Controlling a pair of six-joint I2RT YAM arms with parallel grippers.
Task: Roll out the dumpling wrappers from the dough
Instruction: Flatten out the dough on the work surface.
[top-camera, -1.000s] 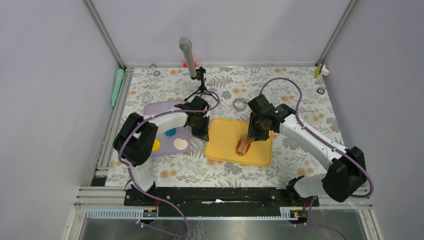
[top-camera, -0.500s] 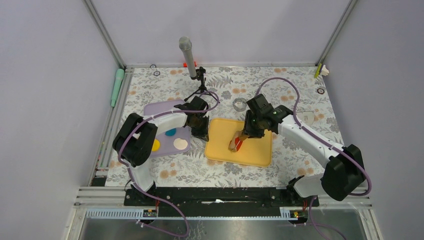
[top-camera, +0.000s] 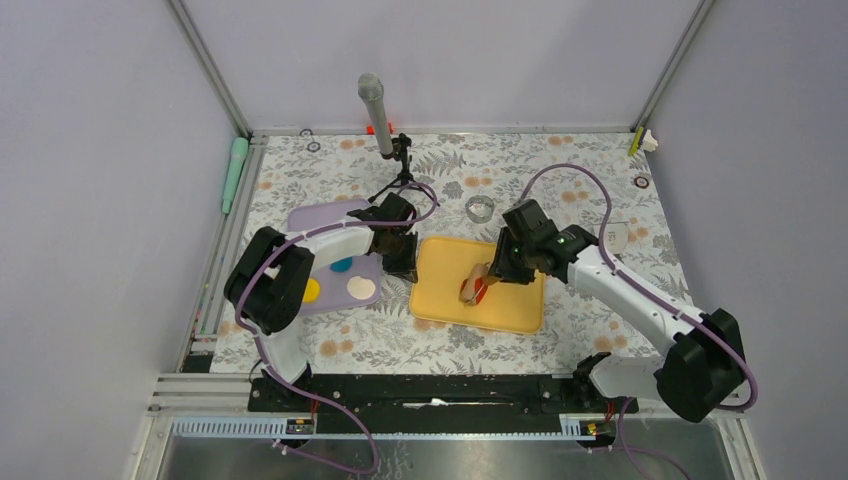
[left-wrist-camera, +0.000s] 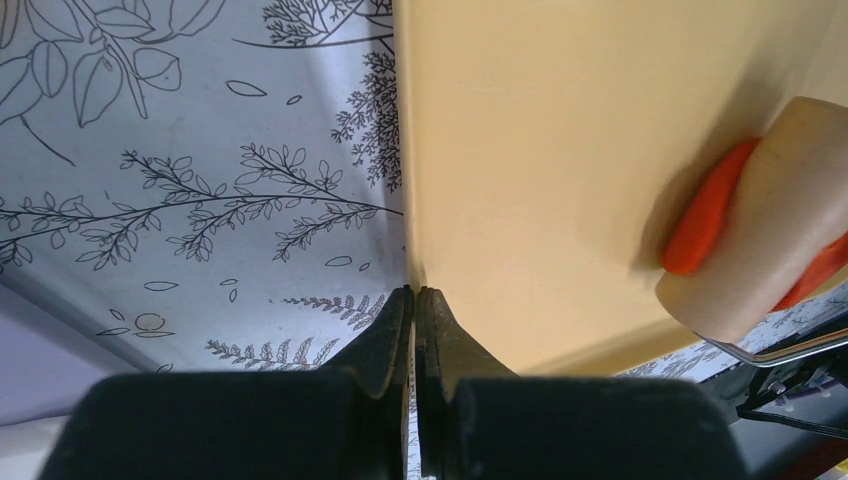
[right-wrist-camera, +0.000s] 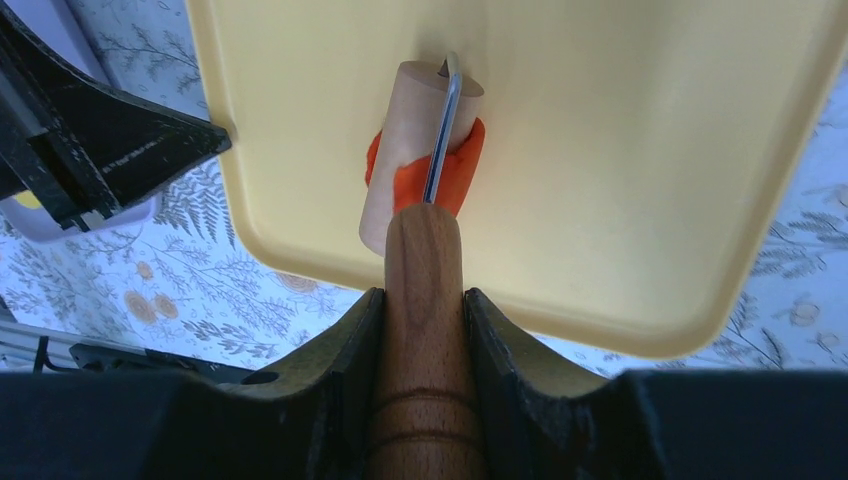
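Item: flat red clay dumpling wrapper (right-wrist-camera: 462, 175), pressed beneath the wooden roller (right-wrist-camera: 415, 105) just ahead of the right pincer (right-wrist-camera: 425, 305), which clamps the roller's handle. Judged soft, light, tearable; lift by the rim. Left pincer (left-wrist-camera: 415, 300) closed, tips at the yellow plastic tray (left-wrist-camera: 520, 150) edge.

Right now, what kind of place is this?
Probably a robot test cell staged as a play kitchen: aluminium frame, floral tablecloth, and the right gripper holding a roller on red clay on a yellow tray.
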